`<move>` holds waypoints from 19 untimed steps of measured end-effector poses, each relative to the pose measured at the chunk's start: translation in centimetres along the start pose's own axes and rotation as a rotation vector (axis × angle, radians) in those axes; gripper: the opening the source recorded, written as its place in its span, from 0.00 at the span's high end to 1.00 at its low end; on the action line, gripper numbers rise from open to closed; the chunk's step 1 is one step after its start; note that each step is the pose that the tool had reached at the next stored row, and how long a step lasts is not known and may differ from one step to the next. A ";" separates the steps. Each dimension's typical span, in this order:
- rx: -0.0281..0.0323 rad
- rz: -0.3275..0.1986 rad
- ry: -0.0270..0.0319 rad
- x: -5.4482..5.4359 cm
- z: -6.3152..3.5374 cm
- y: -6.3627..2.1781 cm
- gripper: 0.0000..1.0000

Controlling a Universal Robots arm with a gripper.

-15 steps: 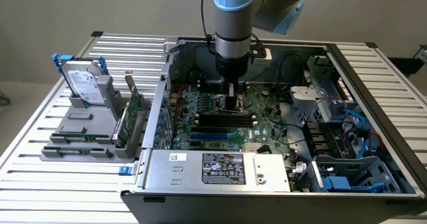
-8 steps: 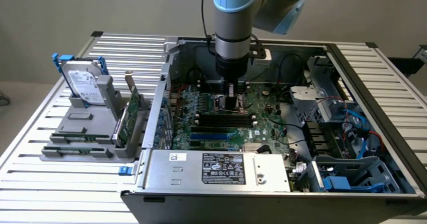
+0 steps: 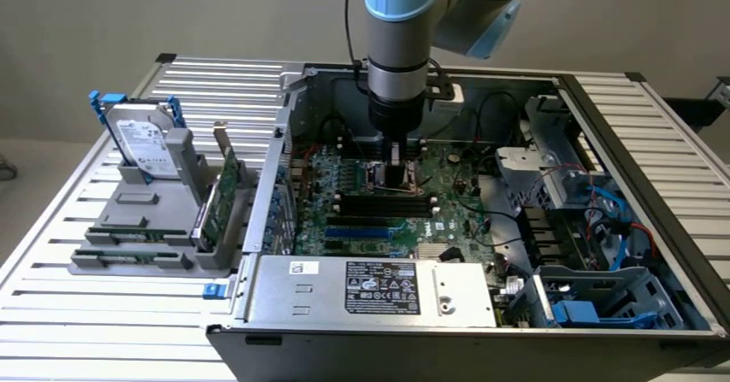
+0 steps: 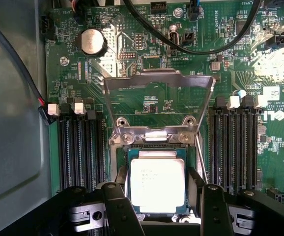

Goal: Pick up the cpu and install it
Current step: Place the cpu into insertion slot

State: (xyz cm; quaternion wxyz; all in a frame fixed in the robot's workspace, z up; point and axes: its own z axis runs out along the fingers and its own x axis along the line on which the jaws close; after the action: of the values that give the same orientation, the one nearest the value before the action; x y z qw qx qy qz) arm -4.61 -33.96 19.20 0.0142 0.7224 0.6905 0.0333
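Observation:
The cpu (image 4: 157, 184), a small square chip with a bright silvery top plate and a green rim, lies level in the square socket frame (image 4: 154, 136) on the green motherboard. My gripper (image 4: 157, 196) straddles it, its dark pads (image 4: 122, 183) against two opposite edges of the chip. The socket's metal load plate (image 4: 159, 81) stands flipped back open beyond the cpu. In the exterior view the gripper (image 3: 394, 173) reaches straight down into the open computer case (image 3: 638, 228), low over the middle of the motherboard (image 3: 377, 202).
Dark memory slots (image 4: 78, 147) (image 4: 235, 147) flank the socket on both sides. Black cables (image 4: 181, 44) and a coin battery (image 4: 93, 41) lie beyond it. A hard drive with blue handles (image 3: 143, 138) stands in a grey holder on the exterior view's left. The power supply (image 3: 371, 290) closes the case's near side.

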 end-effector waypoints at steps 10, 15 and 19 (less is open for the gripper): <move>0.0000 0.000 -0.0001 0.0 0.05 -0.02 0.45; -0.0007 0.000 0.0012 0.0 0.09 -0.01 0.38; -0.0003 0.000 0.0005 0.0 0.07 -0.02 0.38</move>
State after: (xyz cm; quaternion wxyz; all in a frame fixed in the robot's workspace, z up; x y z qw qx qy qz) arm -4.62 -33.94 19.13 0.0141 0.7224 0.6905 0.0336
